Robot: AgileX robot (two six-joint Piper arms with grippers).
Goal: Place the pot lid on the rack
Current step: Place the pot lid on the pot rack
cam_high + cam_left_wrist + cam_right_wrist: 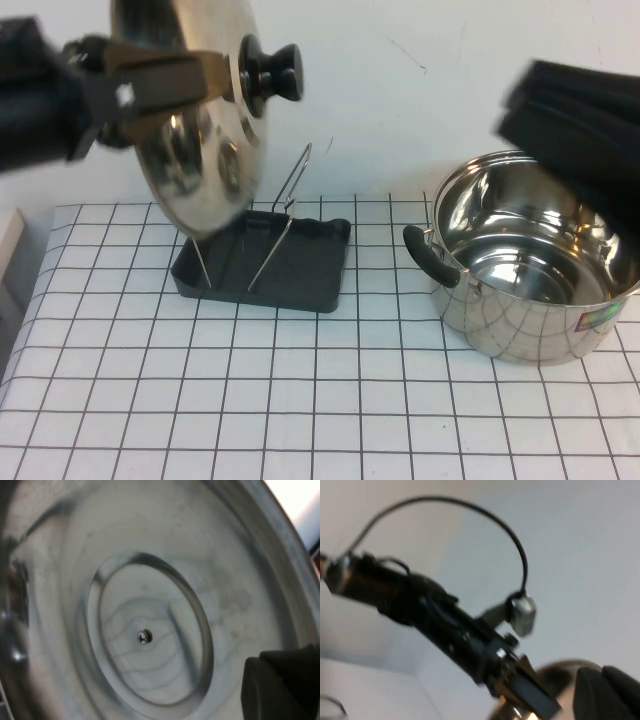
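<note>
Your left end effector (215, 75) pinches the pot lid (190, 120) by its rim, upper left of the frame, above the rack (265, 262). Lower it crooked and it could miss the wire loops and clatter onto the table (320, 400) (it looks slippery). Your right end effector is partly in view at upper right.

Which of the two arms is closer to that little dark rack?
The left. The left gripper holds the pot lid by its rim, above the rack, the lid's lower edge still well above it. The right gripper is partly in view; its arm is raised above the pot.
</note>
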